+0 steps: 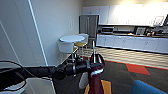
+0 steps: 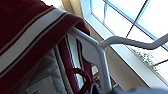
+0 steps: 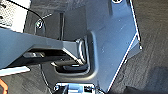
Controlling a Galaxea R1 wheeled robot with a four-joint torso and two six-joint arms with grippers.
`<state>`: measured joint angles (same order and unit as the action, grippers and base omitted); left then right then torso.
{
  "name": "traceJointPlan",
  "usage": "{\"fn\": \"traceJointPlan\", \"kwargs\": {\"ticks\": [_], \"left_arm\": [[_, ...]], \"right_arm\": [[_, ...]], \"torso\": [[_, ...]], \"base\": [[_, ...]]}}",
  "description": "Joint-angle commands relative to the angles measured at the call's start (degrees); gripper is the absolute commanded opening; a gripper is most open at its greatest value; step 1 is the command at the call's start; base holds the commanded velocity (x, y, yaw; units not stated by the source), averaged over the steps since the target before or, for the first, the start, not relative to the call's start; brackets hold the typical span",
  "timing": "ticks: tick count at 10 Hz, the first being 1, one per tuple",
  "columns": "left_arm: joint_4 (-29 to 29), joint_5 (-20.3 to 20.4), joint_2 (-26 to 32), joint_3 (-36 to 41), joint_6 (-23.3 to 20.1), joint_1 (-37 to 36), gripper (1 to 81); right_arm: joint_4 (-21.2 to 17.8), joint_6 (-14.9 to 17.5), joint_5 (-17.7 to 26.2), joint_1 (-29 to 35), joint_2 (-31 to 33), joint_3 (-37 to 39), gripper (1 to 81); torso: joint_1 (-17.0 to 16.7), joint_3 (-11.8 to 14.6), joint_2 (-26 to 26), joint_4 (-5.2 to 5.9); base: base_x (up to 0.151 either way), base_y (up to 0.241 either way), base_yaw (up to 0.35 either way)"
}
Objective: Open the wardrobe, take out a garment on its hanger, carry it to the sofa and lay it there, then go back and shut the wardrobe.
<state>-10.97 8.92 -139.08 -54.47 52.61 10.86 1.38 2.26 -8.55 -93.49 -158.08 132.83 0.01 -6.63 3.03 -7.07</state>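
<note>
The left claw (image 1: 93,65) is clamping the thin white hanger (image 2: 105,60), which is carrying the maroon knit jacket (image 1: 96,75) with striped collar, hanging near centre. The blue padded sofa (image 1: 147,88) is showing near right. The right claw's state: cannot tell.

Maroon garment (image 2: 27,37) with white-striped collar draped over white hanger (image 2: 102,60), bright window panes (image 2: 130,17) behind.

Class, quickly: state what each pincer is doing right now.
Left pincer: closed on the hanger carrying the maroon jacket.
Right pincer: cannot be told.
</note>
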Motion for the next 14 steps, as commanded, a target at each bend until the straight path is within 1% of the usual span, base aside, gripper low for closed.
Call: {"fn": "traceJointPlan", "kwargs": {"ticks": [1,10,14], "left_arm": [[-2.9,5.5,-0.1,1.2,-1.6,-10.2,1.0],[-2.9,5.5,0.6,1.6,-1.6,-10.2,1.0],[-3.0,5.5,0.8,1.7,-1.6,-10.2,1.0]], "right_arm": [[0.2,0.0,3.2,1.4,0.9,0.0,81.1],[0.3,0.0,3.2,1.3,0.5,0.9,81.1],[0.5,0.0,3.2,1.2,-0.8,2.6,81.1]], "torso": [[0.0,0.0,0.0,0.00],[0.0,0.0,0.0,0.00],[0.0,0.0,0.0,0.00]], "base": [[0.000,0.000,-0.363],[0.000,0.000,-0.371],[0.000,0.000,-0.378]]}}
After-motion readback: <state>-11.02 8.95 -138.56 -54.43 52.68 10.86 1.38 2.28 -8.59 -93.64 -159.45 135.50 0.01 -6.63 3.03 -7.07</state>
